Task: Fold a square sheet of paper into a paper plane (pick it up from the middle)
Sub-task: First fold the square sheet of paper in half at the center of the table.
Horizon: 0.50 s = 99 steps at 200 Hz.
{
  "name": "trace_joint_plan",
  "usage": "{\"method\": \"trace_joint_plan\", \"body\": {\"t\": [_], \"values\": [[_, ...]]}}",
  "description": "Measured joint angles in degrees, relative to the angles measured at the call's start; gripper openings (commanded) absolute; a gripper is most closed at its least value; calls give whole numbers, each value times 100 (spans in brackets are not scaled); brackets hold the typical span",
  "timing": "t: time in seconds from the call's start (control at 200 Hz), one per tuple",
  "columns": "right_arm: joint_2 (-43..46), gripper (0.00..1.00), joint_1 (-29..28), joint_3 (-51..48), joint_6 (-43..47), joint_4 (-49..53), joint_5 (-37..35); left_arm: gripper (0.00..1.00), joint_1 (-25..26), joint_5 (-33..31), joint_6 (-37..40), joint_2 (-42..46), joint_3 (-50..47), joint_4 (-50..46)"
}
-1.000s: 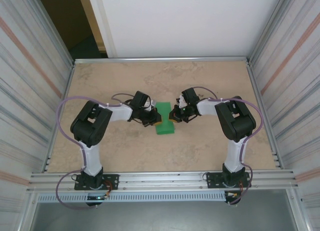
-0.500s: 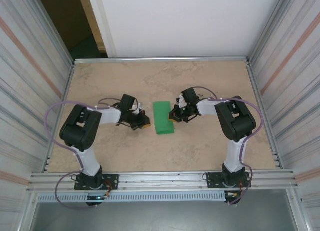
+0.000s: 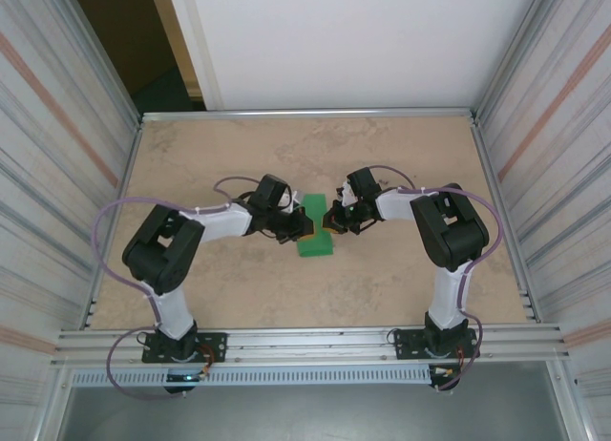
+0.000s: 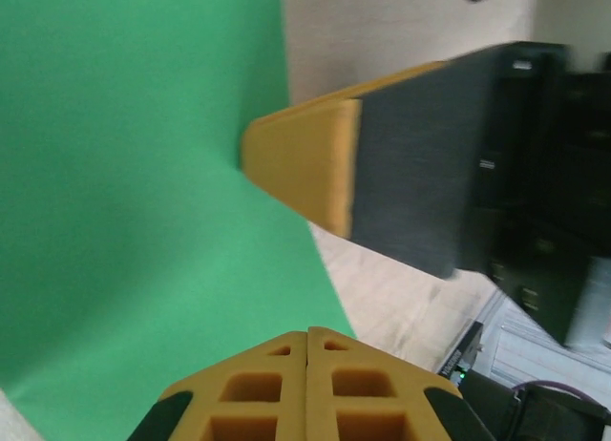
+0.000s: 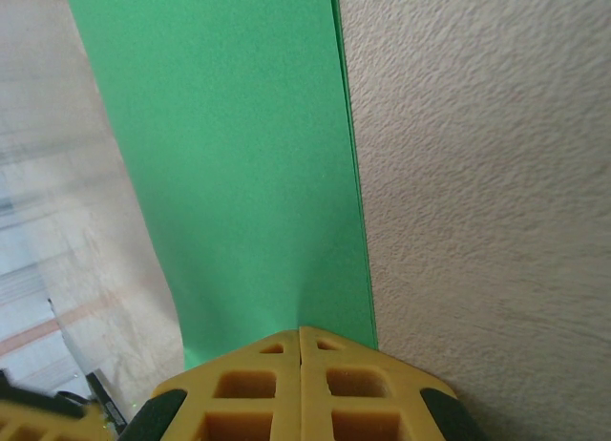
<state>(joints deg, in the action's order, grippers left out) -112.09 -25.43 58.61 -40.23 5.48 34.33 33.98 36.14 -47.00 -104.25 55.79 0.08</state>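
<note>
Back from the left swung the left pincer [image 3: 300, 233], shut tight, its tips touching the folded bright green paper sheet [image 3: 315, 244] just in front. Across it the right pincer [image 3: 330, 223], shut too, touches the other edge, on the beige table [image 3: 401, 155].

Beige table [image 3: 239, 288] carries bulging green paper [image 3: 317, 243].

Bright green paper [image 3: 314, 244] — narrow folded strip, plain

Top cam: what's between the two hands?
The folded green paper lies between the left hand and the right hand, both shut with tips at its edges; the top view shows it.
</note>
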Motion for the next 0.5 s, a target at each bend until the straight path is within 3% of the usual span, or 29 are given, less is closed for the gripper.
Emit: {"method": "trace_joint_plan", "body": {"t": [0.496], "values": [[0,0,2,-26,0,-46,4,5,-98,7,83,-229,-391,-13]]}}
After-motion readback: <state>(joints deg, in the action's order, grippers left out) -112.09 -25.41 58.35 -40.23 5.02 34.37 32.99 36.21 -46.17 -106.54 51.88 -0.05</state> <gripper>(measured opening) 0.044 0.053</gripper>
